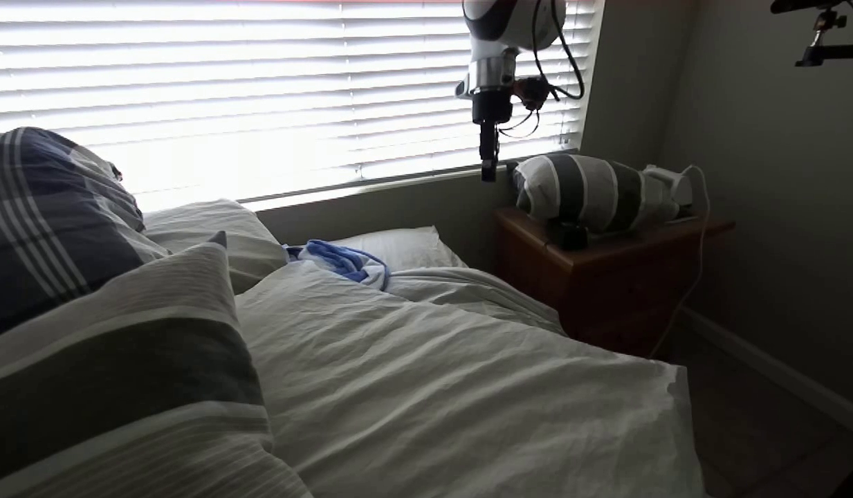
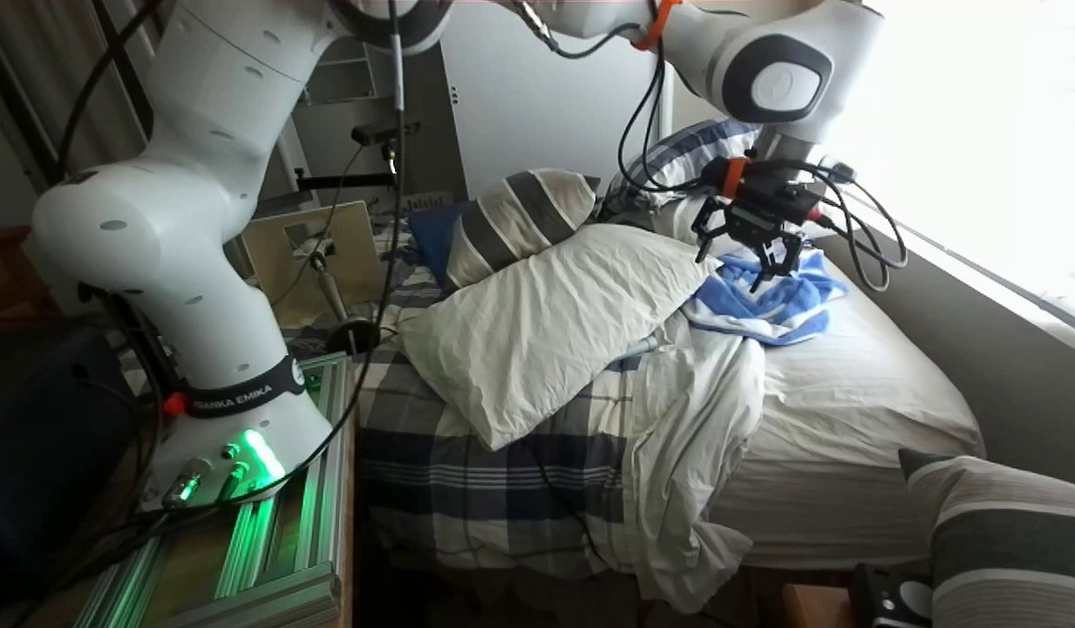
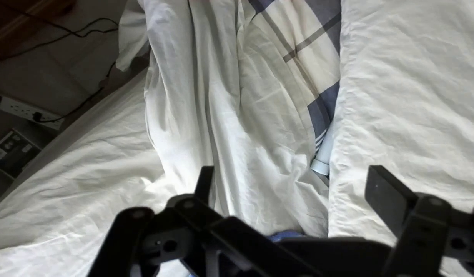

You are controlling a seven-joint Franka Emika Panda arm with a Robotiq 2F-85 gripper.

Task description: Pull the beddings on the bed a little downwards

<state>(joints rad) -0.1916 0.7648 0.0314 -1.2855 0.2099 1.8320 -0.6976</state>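
- Off-white beddings [image 2: 707, 392] lie bunched in long folds on the bed [image 2: 842, 515], spilling over its side in an exterior view.
- Above the bed, a robot arm [image 2: 214, 323] holds its pincer [image 2: 729, 271] pointing downward, the fingers [image 3: 386, 196] spread wide apart; in an exterior view it hangs well above the cloth, before bright window blinds [image 1: 225, 104].
- Folds of the beddings, seen in the wrist view, run between a white sheet [image 3: 98, 161] and a large white pillow [image 3: 413, 96].
- Blue-and-white plaid cover [image 2: 467, 497] shows beside them, partly under that pillow, with a pale tubular object [image 3: 323, 157] at the pillow's edge.
- Crumpled blue-and-white cloth [image 2: 764, 318] lies at the far end of the beddings in an exterior view, behind the pincer.
- Grey-banded pillow [image 2: 524, 218] sits right beside the large white pillow; a second banded pillow [image 1: 592, 190] rests on a brown wooden surface [image 1: 537, 277] near the bed, next to a black object [image 1: 568, 235].
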